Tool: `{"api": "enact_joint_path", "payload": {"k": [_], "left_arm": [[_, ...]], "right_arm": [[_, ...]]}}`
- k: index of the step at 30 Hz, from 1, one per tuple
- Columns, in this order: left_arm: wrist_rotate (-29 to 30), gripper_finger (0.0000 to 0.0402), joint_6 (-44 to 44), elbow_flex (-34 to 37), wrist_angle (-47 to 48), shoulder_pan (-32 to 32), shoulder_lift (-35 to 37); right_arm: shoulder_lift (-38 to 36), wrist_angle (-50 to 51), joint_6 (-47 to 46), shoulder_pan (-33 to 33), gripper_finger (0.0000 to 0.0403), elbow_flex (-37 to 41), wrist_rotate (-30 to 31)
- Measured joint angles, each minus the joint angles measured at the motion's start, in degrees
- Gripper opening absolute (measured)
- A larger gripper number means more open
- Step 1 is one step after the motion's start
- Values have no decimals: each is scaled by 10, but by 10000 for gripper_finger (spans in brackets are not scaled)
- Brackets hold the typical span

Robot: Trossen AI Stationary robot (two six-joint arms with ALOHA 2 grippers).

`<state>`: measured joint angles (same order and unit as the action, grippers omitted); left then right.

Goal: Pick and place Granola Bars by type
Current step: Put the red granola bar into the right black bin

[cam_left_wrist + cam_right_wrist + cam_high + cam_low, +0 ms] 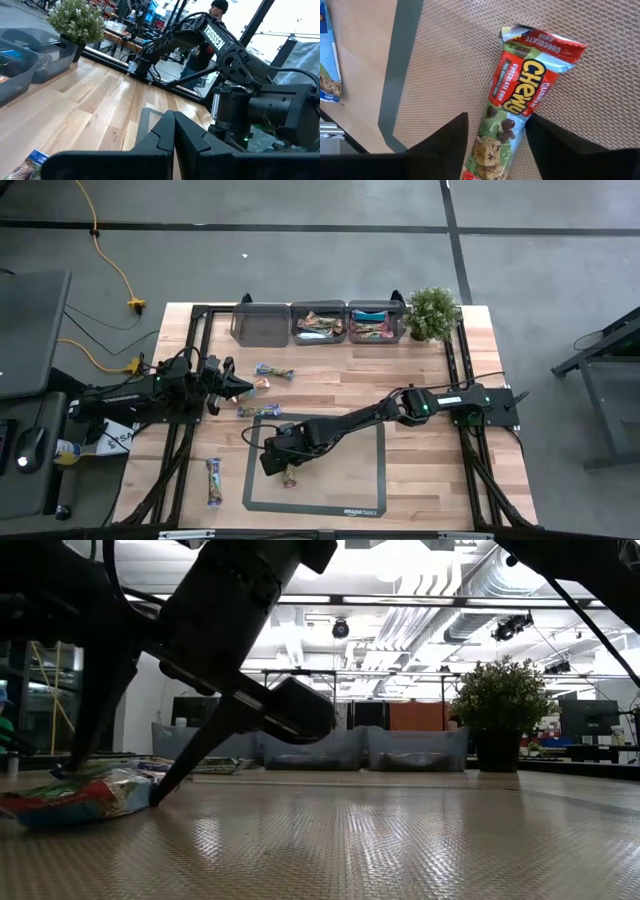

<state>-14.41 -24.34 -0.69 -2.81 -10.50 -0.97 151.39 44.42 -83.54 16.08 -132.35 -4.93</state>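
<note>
A red-and-green Chewy granola bar (pixel 520 85) lies flat on the grey mat (pixel 365 480); the low view shows it too (pixel 75 798). My right gripper (pixel 496 117) is open and points down over it (pixel 283 465), one finger on each long side of the bar's nearer half. My left gripper (pixel 245 387) is shut and empty, waiting near the table's left side. Four more bars lie loose on the wood: three near the left gripper, the fourth (pixel 213 480) by the near left corner. My right gripper straddles the Chewy bar across its width, coming from above. One finger (pixel 540 140) stands right beside the bar's edge (pixel 522 127). Whether either finger touches the wrapper I cannot tell. The bar lies flat on the mat.
Three grey bins stand along the far edge: the left one (pixel 262 323) shows no bars, the middle (pixel 318 326) and right (pixel 375 323) hold bars. A potted plant (pixel 432 312) sits at the far right corner. A person (pixel 210 30) stands beyond the table.
</note>
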Motion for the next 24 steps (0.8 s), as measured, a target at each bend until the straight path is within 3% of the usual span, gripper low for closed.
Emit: {"api": "enact_joint_path", "payload": {"k": [9, 24], "left_arm": [[0, 1, 0, 0, 0, 0, 0], [0, 1, 0, 0, 0, 0, 0]], "right_arm": [[1, 2, 5, 0, 130, 1, -1], [-2, -9, 12, 0, 76, 0, -4]]}}
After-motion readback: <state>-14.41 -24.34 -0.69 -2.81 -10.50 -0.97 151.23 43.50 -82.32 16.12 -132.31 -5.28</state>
